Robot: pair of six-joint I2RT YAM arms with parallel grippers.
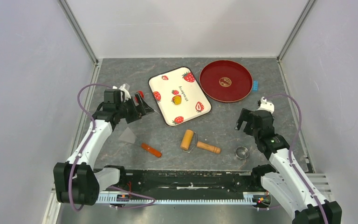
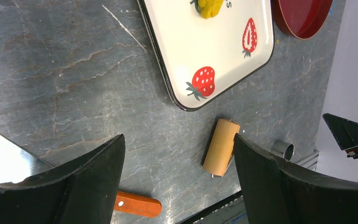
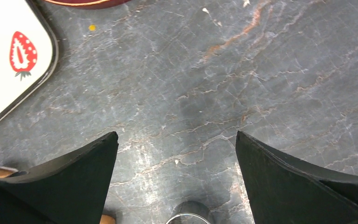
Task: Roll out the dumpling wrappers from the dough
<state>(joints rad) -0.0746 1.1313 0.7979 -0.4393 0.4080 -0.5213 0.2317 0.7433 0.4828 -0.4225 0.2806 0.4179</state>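
Two sets of black fingers, both spread wide and gripping nothing, held over a grey stone-patterned table (image 1: 223,122).

Ahead of the left gripper (image 2: 177,139), well apart from its fingers: the dough (image 2: 209,7), a small bright-yellow lump lying near the middle of a cream strawberry-print tray (image 2: 182,46). Closer in, just off the tray's near corner and close beside the finger at the right of the wrist view: a wooden roller (image 2: 220,147), lying on its side on the table. Partly hidden beneath the opposite finger: a scraper (image 2: 137,204), with a steel blade and an orange handle. Past the roller-side finger: a small metal ring cutter (image 2: 282,149).

Between the fingers of the right gripper (image 3: 177,135): bare tabletop only, with the ring cutter's rim showing just behind the gap. Ahead and off to one side: a tray corner, the edge of a red plate (image 1: 214,79) and a yellow crumb (image 3: 92,27) on the table. Beyond the plate, seen from above: a small blue item (image 1: 255,85), too small to identify.
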